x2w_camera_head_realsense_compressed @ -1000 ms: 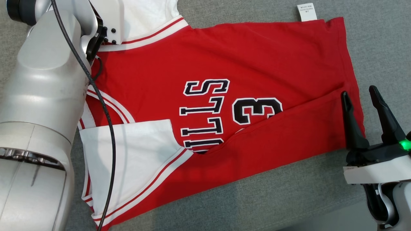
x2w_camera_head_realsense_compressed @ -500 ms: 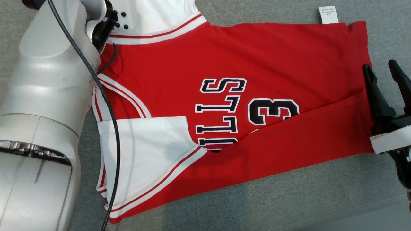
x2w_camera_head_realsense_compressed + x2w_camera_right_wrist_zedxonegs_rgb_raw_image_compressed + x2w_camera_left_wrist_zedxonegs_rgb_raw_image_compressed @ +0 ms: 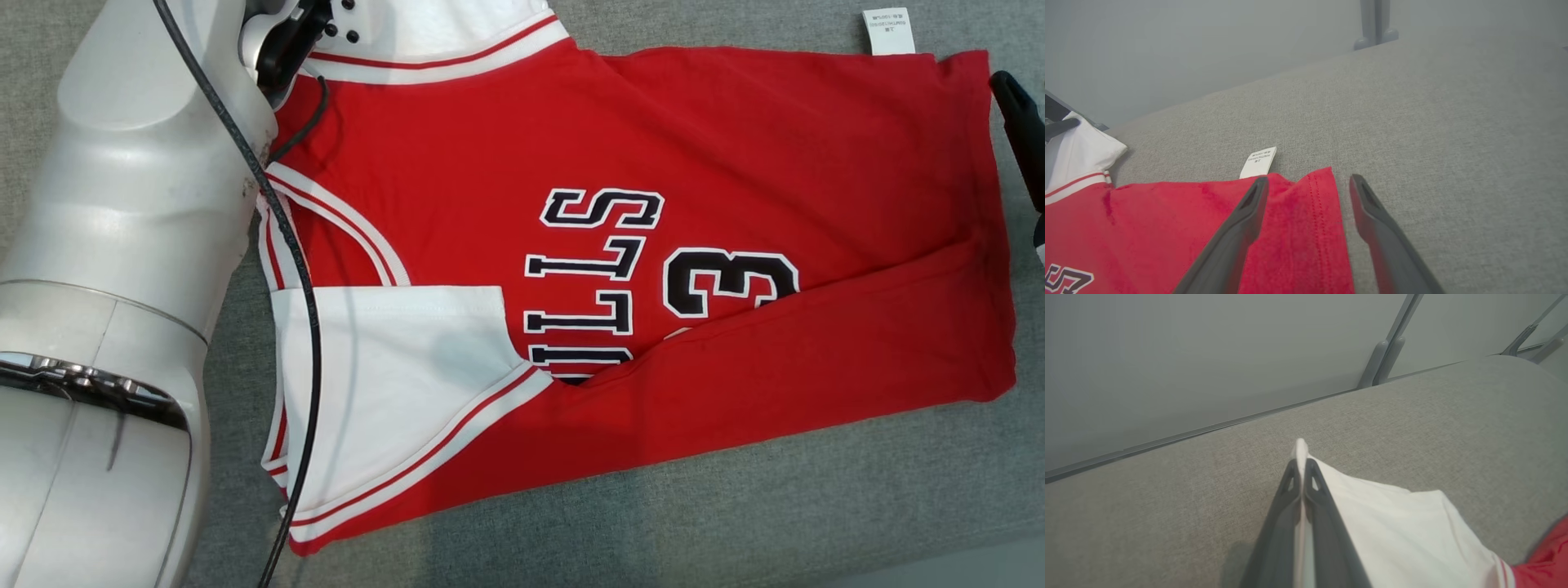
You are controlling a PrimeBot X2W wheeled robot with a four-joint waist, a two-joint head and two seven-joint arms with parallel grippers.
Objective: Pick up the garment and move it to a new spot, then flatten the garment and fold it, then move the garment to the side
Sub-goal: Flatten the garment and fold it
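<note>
While the table (image 3: 735, 514) bears the part-folded red garment (image 3: 735, 147), left tool (image 3: 1301, 463) now pinches its white sleeve (image 3: 1392, 526) shut; right tool (image 3: 1309, 181), wide and empty, has advanced astride the hem corner (image 3: 1321, 183), label (image 3: 1259, 161) just left, grasp pending.

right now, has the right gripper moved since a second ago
Yes. Against the care label, the right gripper has gone up the head view along the hem of the jersey, from the lower fold to the corner near the label.

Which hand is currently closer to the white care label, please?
Right. The right hand hovers open, straddling the jersey hem beside the care label; the left hand is shut on the white sleeve at the opposite end.
</note>
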